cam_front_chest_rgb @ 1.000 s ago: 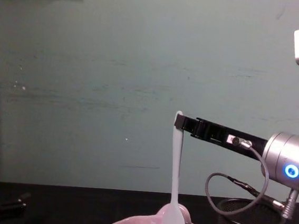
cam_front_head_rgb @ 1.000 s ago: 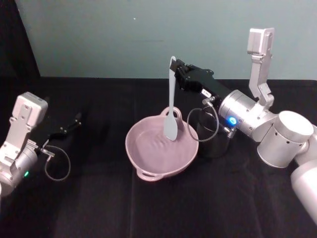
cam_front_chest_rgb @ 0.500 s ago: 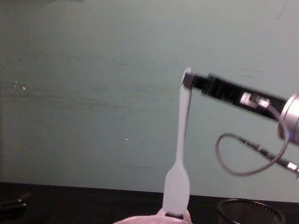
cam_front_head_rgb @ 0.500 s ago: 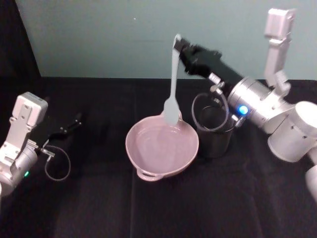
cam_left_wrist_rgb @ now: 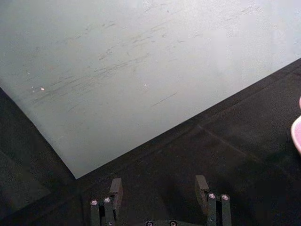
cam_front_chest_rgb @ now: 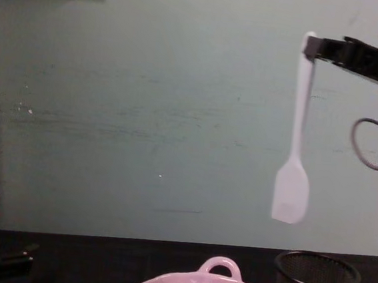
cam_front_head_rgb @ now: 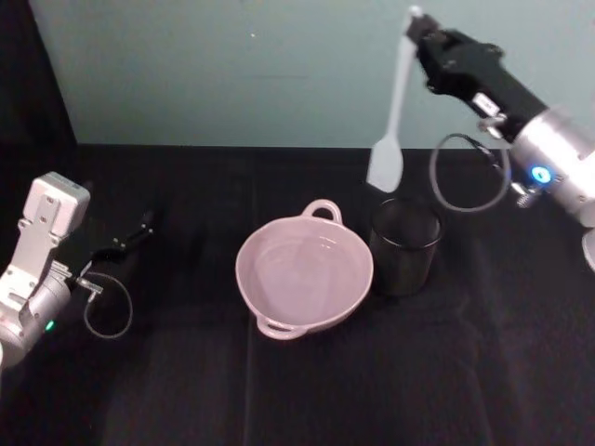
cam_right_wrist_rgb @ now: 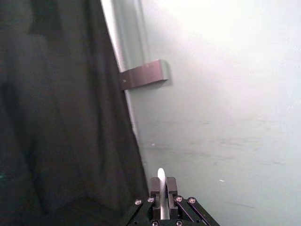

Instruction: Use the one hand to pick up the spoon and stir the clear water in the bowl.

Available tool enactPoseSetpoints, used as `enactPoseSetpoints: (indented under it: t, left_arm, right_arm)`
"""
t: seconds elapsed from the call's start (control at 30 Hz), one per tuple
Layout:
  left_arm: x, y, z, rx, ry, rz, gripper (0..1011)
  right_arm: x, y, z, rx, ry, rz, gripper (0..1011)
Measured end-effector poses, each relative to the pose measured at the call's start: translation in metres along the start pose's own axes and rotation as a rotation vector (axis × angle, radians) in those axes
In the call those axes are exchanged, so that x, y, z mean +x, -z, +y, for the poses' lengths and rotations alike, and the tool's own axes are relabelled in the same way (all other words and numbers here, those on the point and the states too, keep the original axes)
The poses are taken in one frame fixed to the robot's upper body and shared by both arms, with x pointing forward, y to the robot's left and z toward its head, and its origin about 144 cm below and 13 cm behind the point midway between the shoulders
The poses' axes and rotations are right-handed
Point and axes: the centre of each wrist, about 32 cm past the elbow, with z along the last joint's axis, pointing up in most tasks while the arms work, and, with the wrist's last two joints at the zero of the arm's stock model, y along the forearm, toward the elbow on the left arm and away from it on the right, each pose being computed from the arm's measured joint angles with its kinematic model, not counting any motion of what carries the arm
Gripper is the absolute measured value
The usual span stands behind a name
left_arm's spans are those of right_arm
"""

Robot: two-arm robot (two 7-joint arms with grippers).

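The spoon (cam_front_head_rgb: pixel 393 111) hangs blade-down from my right hand (cam_front_head_rgb: pixel 420 30), jaws pinching its handle tip, high above the mesh cup (cam_front_head_rgb: pixel 404 247) beside the bowl (cam_front_head_rgb: pixel 304 275); my left hand (cam_left_wrist_rgb: pixel 159 194) rests spread.

Spoon: white plastic spoon (cam_front_head_rgb: pixel 391 118) hangs straight down, its top pinched in the hand (cam_front_head_rgb: pixel 416 23).
Bowl: pale pink shiny bowl (cam_front_head_rgb: pixel 270 298) with clear water (cam_front_head_rgb: pixel 302 269), low beside the mesh cup.

The bowl (cam_front_head_rgb: pixel 304 276) is sitting at the middle of the table (cam_front_head_rgb: pixel 279 390), with the mesh cup (cam_front_head_rgb: pixel 404 247) just beside it on the right. The spoon (cam_front_head_rgb: pixel 391 125) is hanging upright above the cup, pinched at its top by the right gripper (cam_front_head_rgb: pixel 418 28). The left gripper (cam_front_head_rgb: pixel 139 228) is lying at far left.
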Motion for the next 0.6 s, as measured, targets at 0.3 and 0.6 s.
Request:
enactPoseSetpoints:
  t: [0.3, 0.6]
  left_arm:
    - [0.000, 0.000, 0.000, 0.000, 0.000, 0.000, 1011]
    - [0.000, 0.000, 0.000, 0.000, 0.000, 0.000, 1011]
  right_arm:
    - [0.022, 0.014, -0.019, -0.034, 0.080, 0.039, 95]
    - [0.030, 0.044, -0.031, -0.071, 0.124, 0.128, 95]
